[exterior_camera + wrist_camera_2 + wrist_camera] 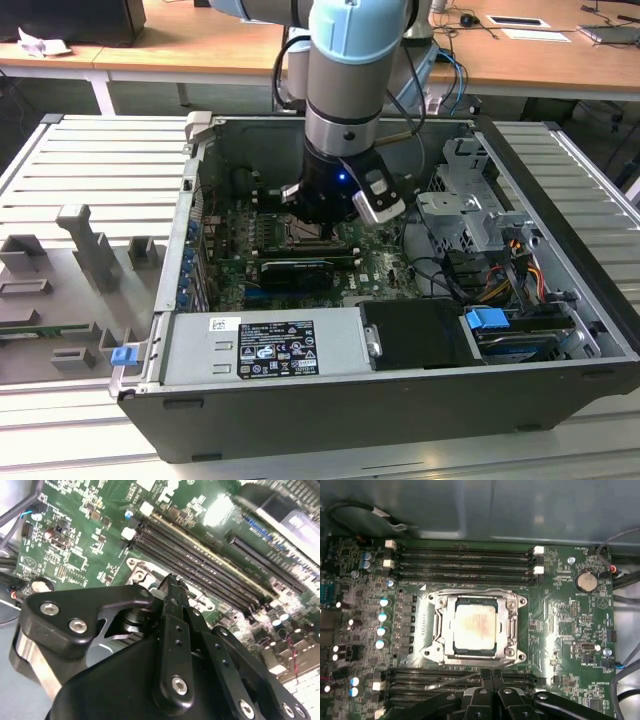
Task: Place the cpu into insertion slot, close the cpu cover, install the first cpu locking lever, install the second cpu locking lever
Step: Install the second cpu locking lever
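Your gripper (172, 587) fills the foreground, black linkage and bolts facing you, fingers drawn together to one narrow tip. That tip sits low over the socket's grey metal rim (137, 570) on the green circuit board (75, 530). Just beyond run the long dark memory slots (200, 562). A round coin battery (42, 586) lies near the board's edge.

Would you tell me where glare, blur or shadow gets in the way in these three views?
In the second wrist view a white glare patch washes out the board behind the gripper; in the first wrist view the cpu is lit evenly and soft-edged; in the exterior view the arm shades the insertion slot.
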{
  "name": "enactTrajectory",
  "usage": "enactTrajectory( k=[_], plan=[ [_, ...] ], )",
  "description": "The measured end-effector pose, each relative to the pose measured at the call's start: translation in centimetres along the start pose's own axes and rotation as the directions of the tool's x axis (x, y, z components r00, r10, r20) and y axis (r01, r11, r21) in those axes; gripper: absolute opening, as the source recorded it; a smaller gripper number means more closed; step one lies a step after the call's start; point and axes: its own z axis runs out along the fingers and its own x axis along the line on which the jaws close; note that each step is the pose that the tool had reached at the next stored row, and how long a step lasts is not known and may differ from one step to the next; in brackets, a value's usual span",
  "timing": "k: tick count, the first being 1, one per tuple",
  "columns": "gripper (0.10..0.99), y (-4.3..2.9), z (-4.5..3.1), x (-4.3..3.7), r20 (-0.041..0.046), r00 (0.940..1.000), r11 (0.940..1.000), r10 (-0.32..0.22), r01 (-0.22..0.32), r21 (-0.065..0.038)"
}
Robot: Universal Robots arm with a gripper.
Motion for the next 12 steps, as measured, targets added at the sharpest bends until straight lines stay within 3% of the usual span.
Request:
enactTrajectory(
  k=[5,9,12],
  plan=[
    [0.106,-0.09,0.1,1.58,-0.001,0.9999,0.9999,-0.01,0.01,-0.002],
    [0.106,-0.13,0.82,3.01,-0.0011,0.9998,0.9998,-0.018,0.018,-0.009],
    [0.106,-0.16,1.18,3.51,-0.0013,0.9998,0.9997,-0.021,0.021,-0.014]
  ],
)
